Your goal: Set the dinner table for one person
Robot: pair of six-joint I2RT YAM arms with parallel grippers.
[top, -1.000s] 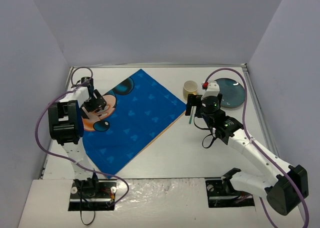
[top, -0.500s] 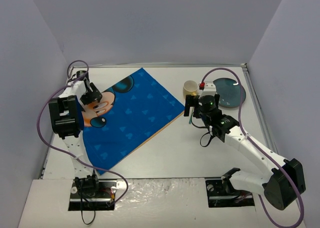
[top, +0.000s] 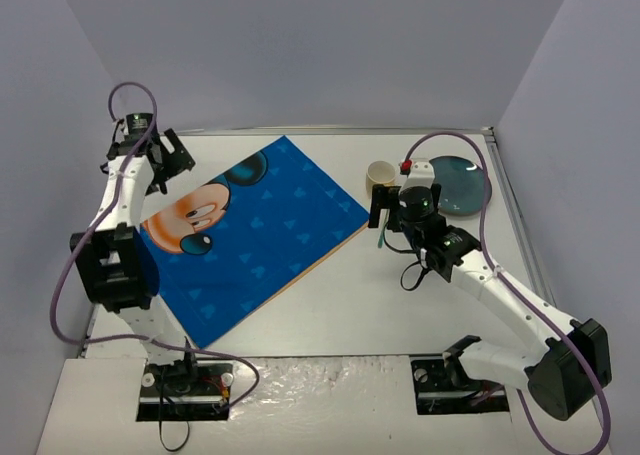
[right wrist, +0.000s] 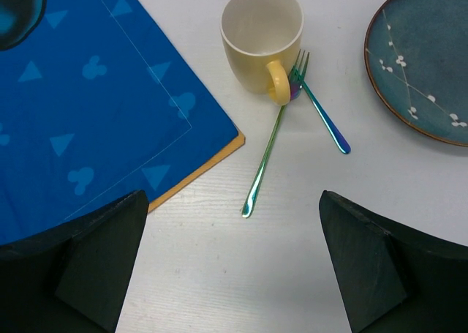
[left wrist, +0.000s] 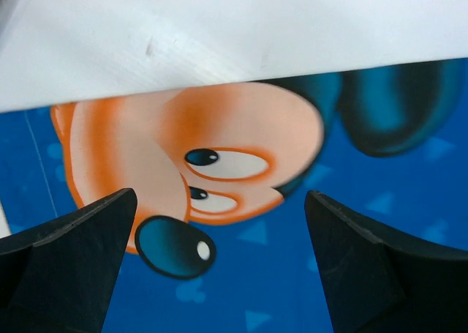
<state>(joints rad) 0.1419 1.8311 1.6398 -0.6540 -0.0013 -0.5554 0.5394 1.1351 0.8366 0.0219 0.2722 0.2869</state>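
The white dinner table (top: 400, 305) carries a blue cartoon-printed placemat (top: 260, 235) lying askew on its left half. A cream mug (top: 380, 178) stands upright at the back middle, and a dark teal plate (top: 460, 185) lies to its right. My left gripper (top: 165, 160) is open and empty above the mat's back-left corner; its view (left wrist: 219, 274) looks down on the cartoon face. My right gripper (top: 385, 213) is open and empty (right wrist: 227, 274) above bare table. The mug (right wrist: 262, 36), a green-handled utensil (right wrist: 265, 161), a fork (right wrist: 322, 106) and the plate (right wrist: 424, 62) lie just beyond it.
Pale walls close in the table on the left, back and right. A metal rim (top: 515, 225) runs along the right edge. Purple cables loop off both arms. The mat's orange underside shows along its right edge (right wrist: 197, 176).
My left gripper has lifted off the cartoon face and moved to the back-left corner, uncovering the face. My right gripper has barely moved.
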